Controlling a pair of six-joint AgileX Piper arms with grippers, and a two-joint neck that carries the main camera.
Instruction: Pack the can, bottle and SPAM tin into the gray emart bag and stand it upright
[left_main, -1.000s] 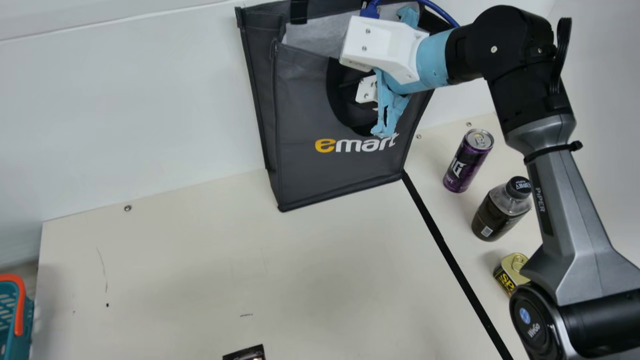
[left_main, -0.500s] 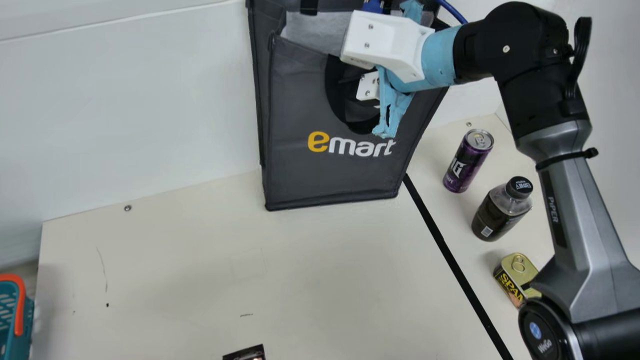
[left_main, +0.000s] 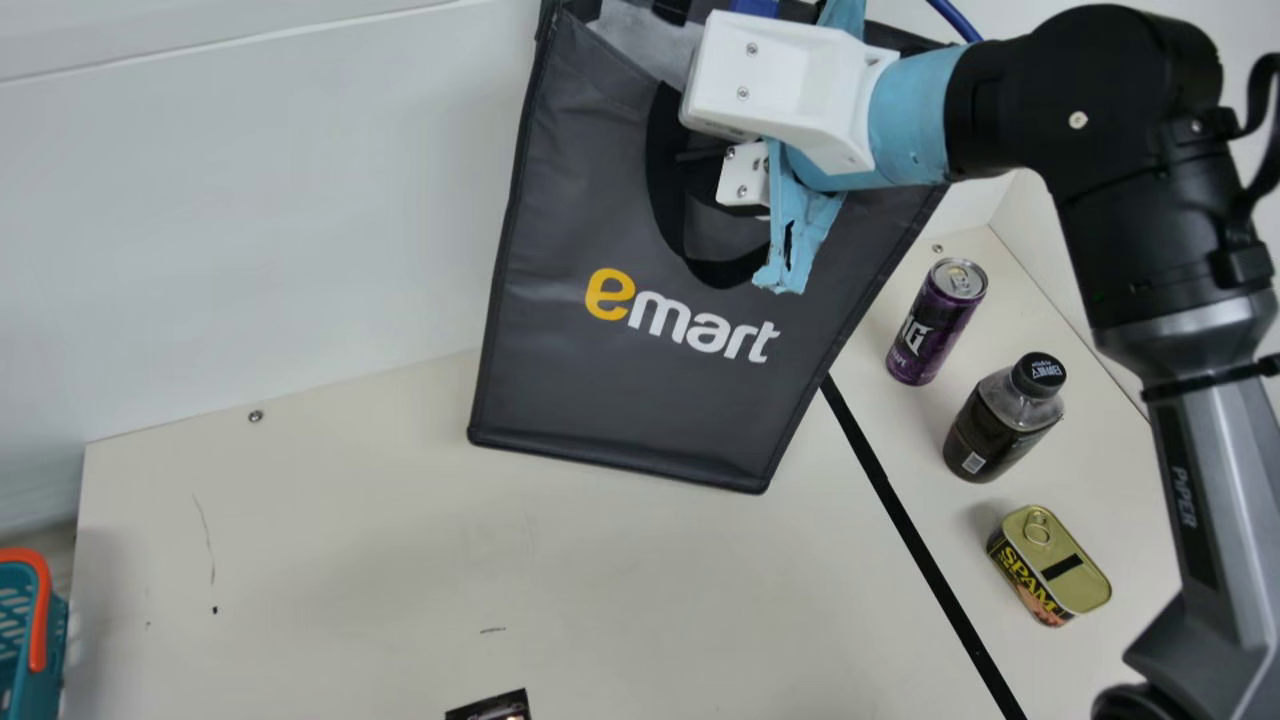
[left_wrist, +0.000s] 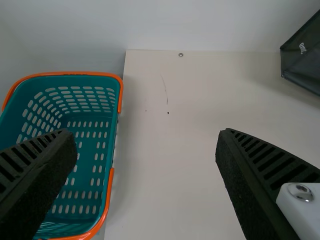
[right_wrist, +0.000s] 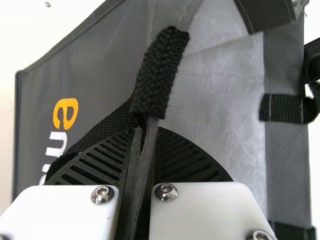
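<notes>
Bag, gray, tilted near the back edge of the table: rim clamped in our right gripper, base slanting down-left from it for us to level; left gripper wide; can, bottle, SPAM tin toward right edge.

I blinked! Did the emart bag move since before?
Yes. In the main view, the bag has swung left at the bottom, closer to the left screw.
</notes>
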